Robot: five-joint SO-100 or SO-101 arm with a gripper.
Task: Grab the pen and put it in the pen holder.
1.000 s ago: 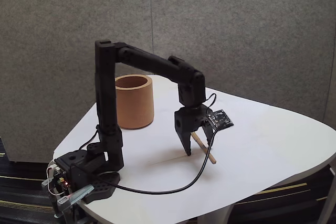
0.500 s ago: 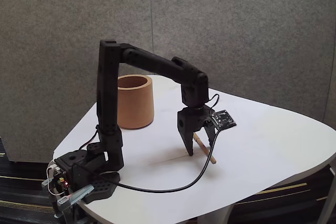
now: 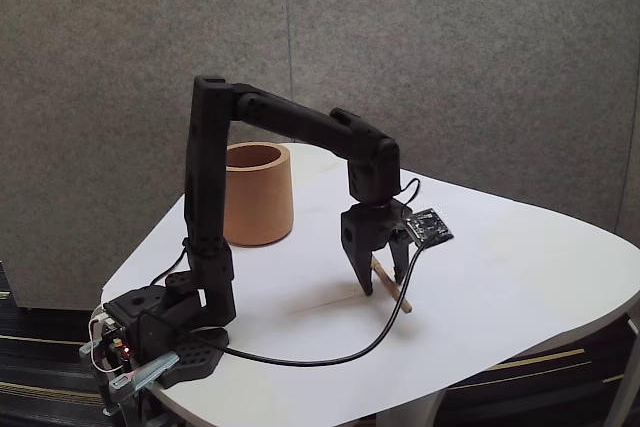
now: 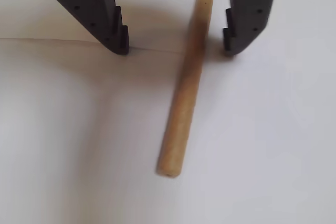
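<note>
Since the earlier frames, the wrist has shifted slightly right in the fixed view and sunk closer to the table (image 3: 520,277). I read the gripper (image 4: 176,51) as spread, pointing straight down, fingertips at or just above the surface; one finger (image 4: 102,14) stands clear of the pen (image 4: 186,85), the other sits just beside it. Pen lies flat on the table between the jaws. Upper arm rises vertical from the base, forearm slopes down to the wrist. Pen holder (image 3: 258,194) stands upright behind the arm, well apart from the pen.
</note>
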